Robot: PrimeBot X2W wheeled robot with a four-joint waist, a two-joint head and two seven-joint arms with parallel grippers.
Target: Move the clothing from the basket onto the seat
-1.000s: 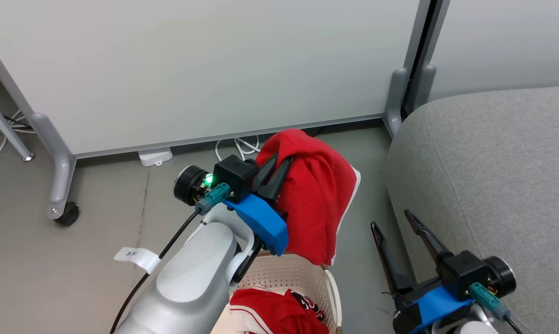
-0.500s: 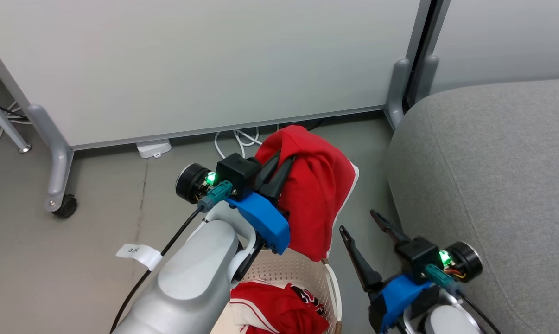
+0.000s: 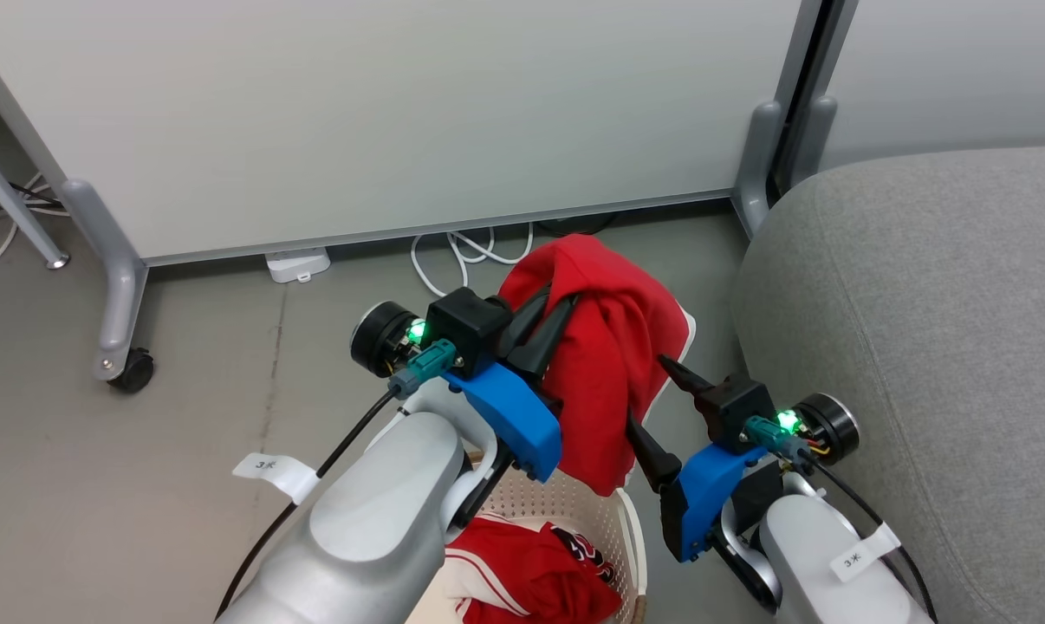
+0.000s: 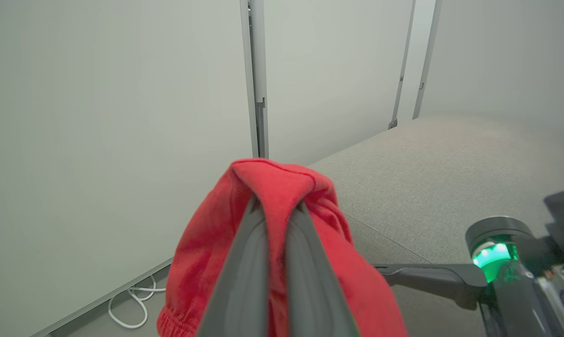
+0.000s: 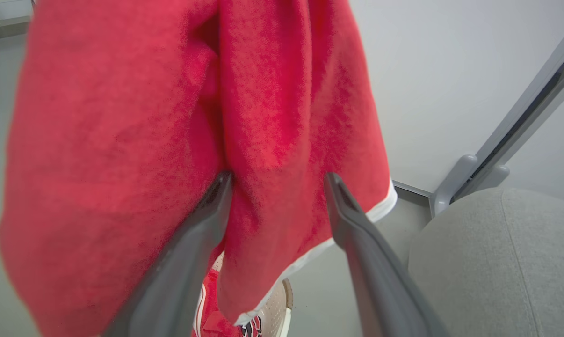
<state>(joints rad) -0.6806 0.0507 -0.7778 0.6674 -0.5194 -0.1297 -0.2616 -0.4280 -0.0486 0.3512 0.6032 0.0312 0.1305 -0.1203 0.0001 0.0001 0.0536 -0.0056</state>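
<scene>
A red garment [image 3: 613, 364] with white trim hangs in the air above the basket [image 3: 574, 511]. My left gripper [image 3: 555, 303] is shut on its top fold, and the cloth drapes over the fingertips [image 4: 258, 210]. My right gripper [image 3: 654, 407] is open and lies sideways against the hanging cloth. In the right wrist view its two fingers [image 5: 207, 206] stand on either side of a fold of the red garment [image 5: 272, 117]. A second red garment with lettering [image 3: 531, 581] lies in the basket. The grey seat [image 3: 921, 303] stands to the right.
White partition panels on grey wheeled feet [image 3: 120, 329] stand behind. White cables [image 3: 462, 256] and a white power block [image 3: 297, 263] lie on the floor at the panel's base. The seat's rounded corner [image 3: 752, 260] is close to my right arm.
My right gripper has swung left and down from beside the seat, with its open fingers now around the hanging garment. The left gripper keeps its hold. The camera has shifted a little.
</scene>
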